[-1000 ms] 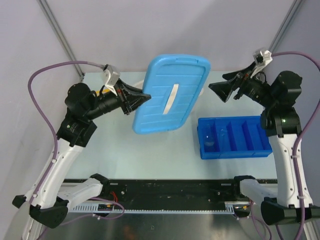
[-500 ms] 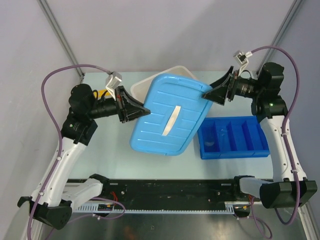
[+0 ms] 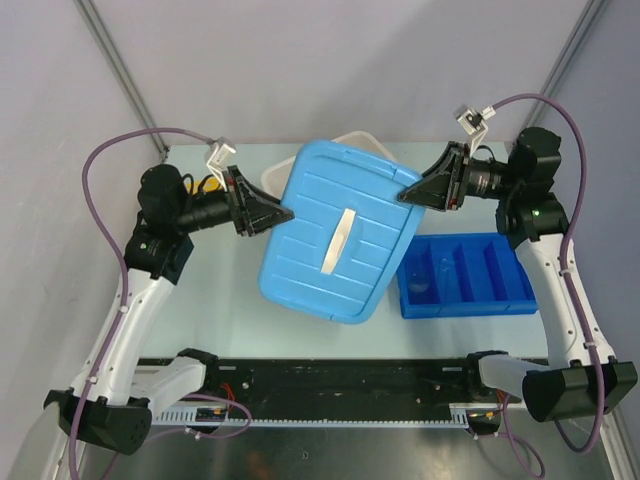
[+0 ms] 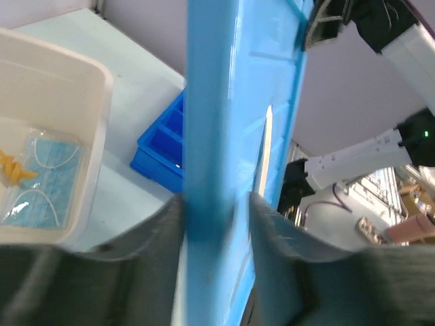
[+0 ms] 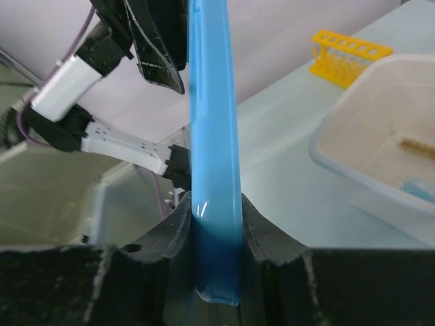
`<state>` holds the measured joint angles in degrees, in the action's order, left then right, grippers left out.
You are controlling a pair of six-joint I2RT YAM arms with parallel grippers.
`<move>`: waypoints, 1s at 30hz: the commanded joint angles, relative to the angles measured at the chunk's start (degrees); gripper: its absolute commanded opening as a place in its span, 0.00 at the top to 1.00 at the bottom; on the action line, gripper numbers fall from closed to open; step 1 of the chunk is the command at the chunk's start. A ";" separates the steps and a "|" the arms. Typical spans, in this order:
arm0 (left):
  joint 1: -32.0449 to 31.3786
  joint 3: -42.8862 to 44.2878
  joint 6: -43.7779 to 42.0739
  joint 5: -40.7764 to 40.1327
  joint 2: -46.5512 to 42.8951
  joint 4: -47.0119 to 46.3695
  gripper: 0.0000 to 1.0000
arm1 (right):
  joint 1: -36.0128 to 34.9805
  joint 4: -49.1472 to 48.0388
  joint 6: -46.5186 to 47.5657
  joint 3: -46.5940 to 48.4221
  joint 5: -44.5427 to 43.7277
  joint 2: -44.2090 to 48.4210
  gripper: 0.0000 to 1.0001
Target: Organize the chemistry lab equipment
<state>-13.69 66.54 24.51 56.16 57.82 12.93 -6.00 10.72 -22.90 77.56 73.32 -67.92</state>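
Observation:
The big blue lid (image 3: pixel 335 240) hangs tilted in the air over the table, between both arms. My right gripper (image 3: pixel 408 190) is shut on its right rim; the right wrist view shows the rim (image 5: pixel 214 136) pinched between both fingers (image 5: pixel 216 217). My left gripper (image 3: pixel 280 212) straddles the left rim, open, with a gap beside one finger (image 4: pixel 216 217). Behind it, the white tub (image 5: pixel 353 170) holds a wire brush (image 5: pixel 414 146) and a pale blue square piece (image 4: pixel 47 176). The yellow holed rack (image 5: pixel 346 54) stands on the table to the left of the tub.
The blue divided tray (image 3: pixel 465 275) sits on the table at the right, below my right arm and partly under the lid's lower corner. The tub's rim (image 3: pixel 350 140) shows just past the lid's far edge.
My right arm swung in and its jaws shut on the lid's right rim. The left jaws have widened on the left rim. The lid has dropped toward the near side.

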 commanded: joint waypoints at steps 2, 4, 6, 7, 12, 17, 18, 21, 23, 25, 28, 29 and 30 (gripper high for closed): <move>1.57 -1.02 -1.95 -9.79 -2.58 -1.95 0.32 | 0.13 -8.35 -11.04 -0.84 -4.24 0.47 1.00; 1.83 -1.54 -3.34 -14.09 -4.26 -1.24 0.18 | 0.16 -11.38 -14.50 -0.90 -5.23 -0.09 1.00; 1.89 -1.23 -4.96 -18.11 -5.65 0.30 0.09 | 0.25 -14.56 -17.39 -0.91 -6.73 -0.63 1.00; 1.91 -0.88 -5.68 -19.56 -6.07 0.94 0.05 | 0.31 -15.85 -18.74 -0.92 -7.68 -0.98 1.00; 1.94 -0.63 -8.52 -28.52 -8.30 2.20 0.01 | 0.32 -26.60 -29.09 -0.90 -12.94 -5.27 1.00; 2.18 -0.92 -10.20 -32.08 -9.93 2.75 0.00 | -0.03 -40.87 -44.07 -0.88 -17.78 -11.76 1.00; 2.23 -1.08 -10.24 -32.52 -10.14 2.78 0.01 | -0.22 -43.42 -46.71 -0.90 -18.83 -13.23 1.00; 2.37 -2.00 -10.79 -33.97 -10.65 2.81 0.01 | -0.93 -49.40 -53.05 -0.92 -22.77 -16.62 1.00; 2.43 -2.88 -11.57 -35.76 -11.29 2.85 0.00 | -1.71 -52.10 -55.15 -0.90 -26.29 -18.08 1.00; 2.42 -3.83 -12.82 -37.77 -11.93 2.88 0.01 | -2.87 -54.18 -56.25 -0.87 -30.80 -19.21 1.00; 2.44 -5.08 -13.73 -40.41 -12.50 2.96 0.01 | -4.69 -57.12 -57.67 -0.90 -36.42 -21.09 1.00; 2.44 -5.40 -13.72 -41.21 -12.57 3.01 0.02 | -5.32 -57.96 -57.86 -0.91 -38.21 -21.72 1.00; 2.44 -5.69 -13.58 -42.14 -12.61 3.04 0.02 | -5.99 -58.55 -57.74 -0.91 -40.03 -22.25 1.00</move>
<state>-11.79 61.93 13.30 19.35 46.22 16.60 -9.61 -37.52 -75.99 75.83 43.72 -89.12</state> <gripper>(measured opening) 0.988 0.272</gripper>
